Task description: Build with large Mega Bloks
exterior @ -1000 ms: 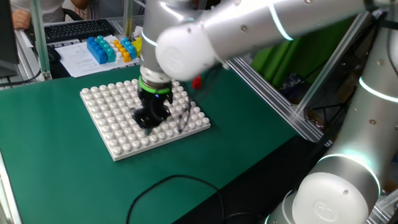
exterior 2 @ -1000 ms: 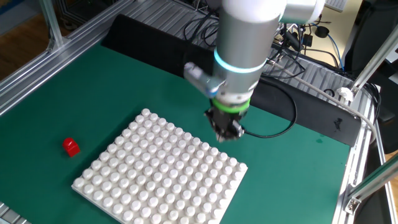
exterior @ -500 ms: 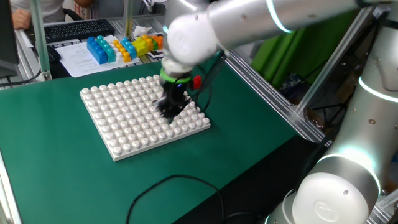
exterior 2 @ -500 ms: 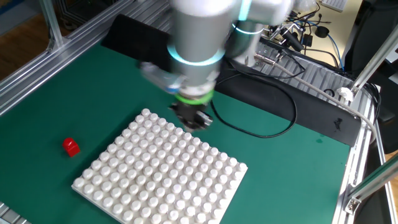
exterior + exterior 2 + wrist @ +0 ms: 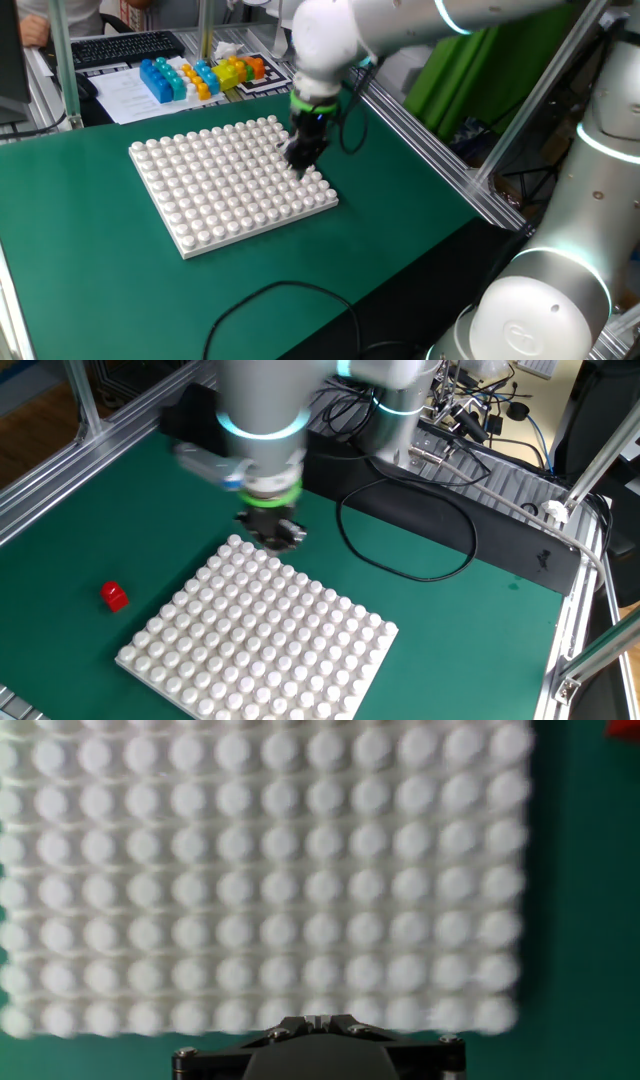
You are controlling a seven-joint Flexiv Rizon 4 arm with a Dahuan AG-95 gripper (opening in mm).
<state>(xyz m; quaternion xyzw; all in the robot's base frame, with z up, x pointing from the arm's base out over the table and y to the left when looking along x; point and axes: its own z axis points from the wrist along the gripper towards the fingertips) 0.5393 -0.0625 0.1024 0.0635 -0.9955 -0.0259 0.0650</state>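
The white studded baseplate [image 5: 262,642] lies on the green mat. My gripper [image 5: 272,536] hangs just above the plate's far corner, shut with nothing in it. From the hand view the gripper [image 5: 315,1021] shows its fingers pressed together over the plate [image 5: 260,870]. A small red Mega Blok [image 5: 114,596] stands alone on the mat left of the plate, well away from the gripper; only its corner [image 5: 626,727] shows in the hand view. In one fixed view the gripper [image 5: 303,157] is over the plate's [image 5: 220,190] right edge, and the red brick is hidden behind the arm.
Blue [image 5: 157,79], orange and yellow [image 5: 207,78] bricks sit in a cluster on paper behind the plate, beside a keyboard [image 5: 125,46]. A black cable [image 5: 400,560] loops over the mat behind the arm. Aluminium rails [image 5: 95,455] border the table.
The arm has swept across the plate toward the side where the red brick lies. The gripper stayed shut and the brick has not moved.
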